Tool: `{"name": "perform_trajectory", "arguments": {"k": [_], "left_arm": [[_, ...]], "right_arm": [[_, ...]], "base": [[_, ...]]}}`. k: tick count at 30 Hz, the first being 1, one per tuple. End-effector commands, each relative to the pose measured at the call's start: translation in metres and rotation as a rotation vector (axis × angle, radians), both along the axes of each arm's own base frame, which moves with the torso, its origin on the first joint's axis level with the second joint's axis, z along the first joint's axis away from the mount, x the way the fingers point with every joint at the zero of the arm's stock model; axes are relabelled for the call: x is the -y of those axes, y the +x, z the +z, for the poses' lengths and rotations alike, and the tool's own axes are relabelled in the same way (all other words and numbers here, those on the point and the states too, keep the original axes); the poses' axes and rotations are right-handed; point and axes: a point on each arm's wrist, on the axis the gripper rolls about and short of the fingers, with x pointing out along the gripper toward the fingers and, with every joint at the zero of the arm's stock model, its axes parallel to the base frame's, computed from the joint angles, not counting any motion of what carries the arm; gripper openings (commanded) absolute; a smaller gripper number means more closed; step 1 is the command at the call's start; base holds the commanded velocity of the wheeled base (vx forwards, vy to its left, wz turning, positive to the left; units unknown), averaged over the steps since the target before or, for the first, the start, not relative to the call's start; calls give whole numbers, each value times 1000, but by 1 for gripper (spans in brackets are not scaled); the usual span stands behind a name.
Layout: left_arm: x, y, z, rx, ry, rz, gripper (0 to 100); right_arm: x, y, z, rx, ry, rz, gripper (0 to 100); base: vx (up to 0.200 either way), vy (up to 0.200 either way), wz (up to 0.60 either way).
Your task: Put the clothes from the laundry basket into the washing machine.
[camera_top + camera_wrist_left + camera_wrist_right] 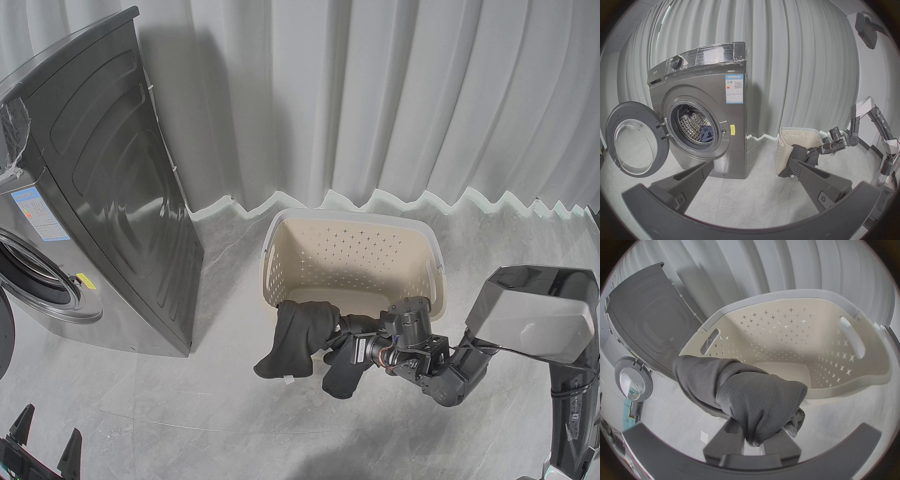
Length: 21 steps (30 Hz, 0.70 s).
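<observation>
- Head view: right gripper (341,329) pinches a dark garment (299,337) just outside the near rim of the laundry basket (350,217), and the cloth hangs clear of the floor.
- The washing machine (112,187) stands well apart from the basket, on the robot's left. The left gripper (47,435) is far from the basket, its fingers spread and holding nothing.
- Left wrist view: the machine door (634,137) is swung open, and a blue garment (706,133) already lies in the drum.
- Right wrist view: the basket floor looks bare. The fingers are clamped on bunched cloth.
- Judgement: this is likely the last piece, and only the carry to the drum is left.
</observation>
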Motion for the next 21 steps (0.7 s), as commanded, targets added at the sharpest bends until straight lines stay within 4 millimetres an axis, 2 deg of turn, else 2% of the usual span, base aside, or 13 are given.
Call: {"name": "perform_trajectory", "arguments": {"k": [1, 4, 7, 8, 9, 10, 11, 13, 16, 21], "left_arm": [[0, 0, -4, 2, 1, 0, 100], [0, 0, -4, 2, 4, 0, 100], [0, 0, -4, 2, 10, 0, 100], [0, 0, -4, 2, 10, 0, 100], [0, 0, -4, 3, 15, 0, 100], [0, 0, -4, 3, 16, 0, 100], [0, 0, -5, 2, 19, 0, 100], [0, 0, -5, 2, 25, -1, 100], [0, 0, -5, 1, 27, -1, 100], [0, 0, -5, 2, 25, 0, 100]], "right_arm": [[19, -35, 49, 68, 45, 10, 0], [30, -55, 68, 103, 73, 27, 0], [38, -86, 85, 147, 90, 106, 0], [38, -86, 85, 147, 90, 106, 0], [42, -113, 100, 201, 120, 200, 0], [42, -115, 101, 205, 122, 206, 0], [45, -136, 113, 254, 139, 251, 0], [49, -153, 126, 306, 147, 293, 0], [56, -172, 146, 376, 192, 336, 0], [65, -183, 166, 468, 189, 356, 0]], "base": [[0, 0, 0], [0, 0, 0], [0, 0, 0], [0, 0, 0], [0, 0, 0], [0, 0, 0], [0, 0, 0], [0, 0, 0], [0, 0, 0], [0, 0, 0]]}}
